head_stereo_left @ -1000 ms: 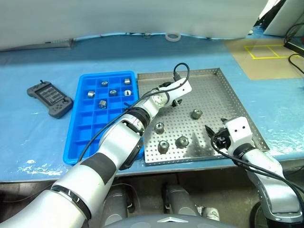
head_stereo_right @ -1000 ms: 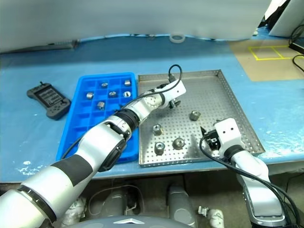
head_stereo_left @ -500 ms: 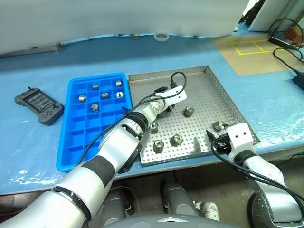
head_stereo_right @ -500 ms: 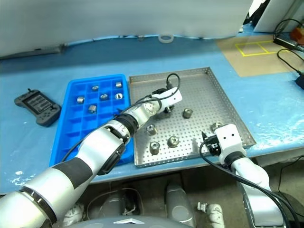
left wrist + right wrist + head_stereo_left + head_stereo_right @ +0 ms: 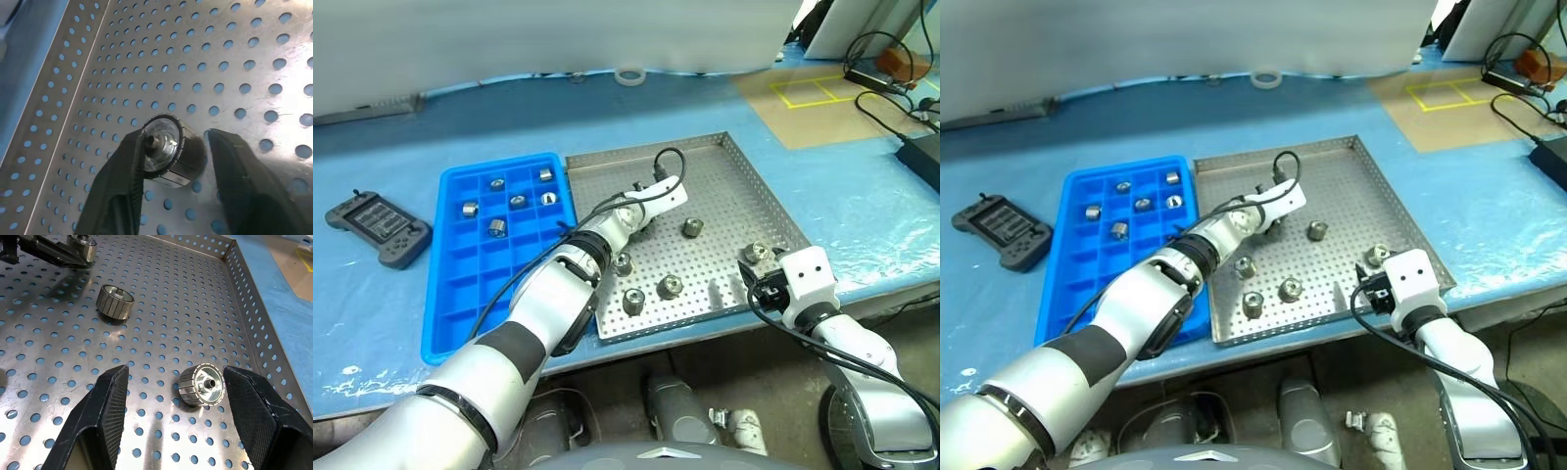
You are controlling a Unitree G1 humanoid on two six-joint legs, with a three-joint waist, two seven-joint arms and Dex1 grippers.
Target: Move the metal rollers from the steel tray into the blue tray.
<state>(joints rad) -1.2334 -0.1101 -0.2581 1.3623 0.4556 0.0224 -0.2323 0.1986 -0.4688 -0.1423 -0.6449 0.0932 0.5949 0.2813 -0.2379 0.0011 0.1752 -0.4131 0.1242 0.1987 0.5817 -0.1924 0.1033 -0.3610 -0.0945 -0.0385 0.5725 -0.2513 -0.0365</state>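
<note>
The steel tray (image 5: 744, 186) lies under both pincers, its perforated floor carrying the loose metal rollers (image 5: 693, 228). Just beside it, on the left pincer's outer side, sits the blue tray (image 5: 450, 294), with six rollers already in the compartments at its far end. A black handheld remote (image 5: 378, 224) rests on the blue table cover to the left of the blue tray, and a white tape roll (image 5: 627, 75) lies far ahead of both pincers.

The left gripper (image 5: 178, 161) reaches low over the middle of the steel tray, and its two black fingers are closing on one roller (image 5: 171, 151), which lies on its side against the tray floor with its holed face towards the wrist camera.

The right gripper (image 5: 173, 396) hovers at the near right corner of the steel tray with its fingers apart, one roller (image 5: 201, 385) lying between them, untouched. Another roller (image 5: 114, 302) lies farther ahead of it.
</note>
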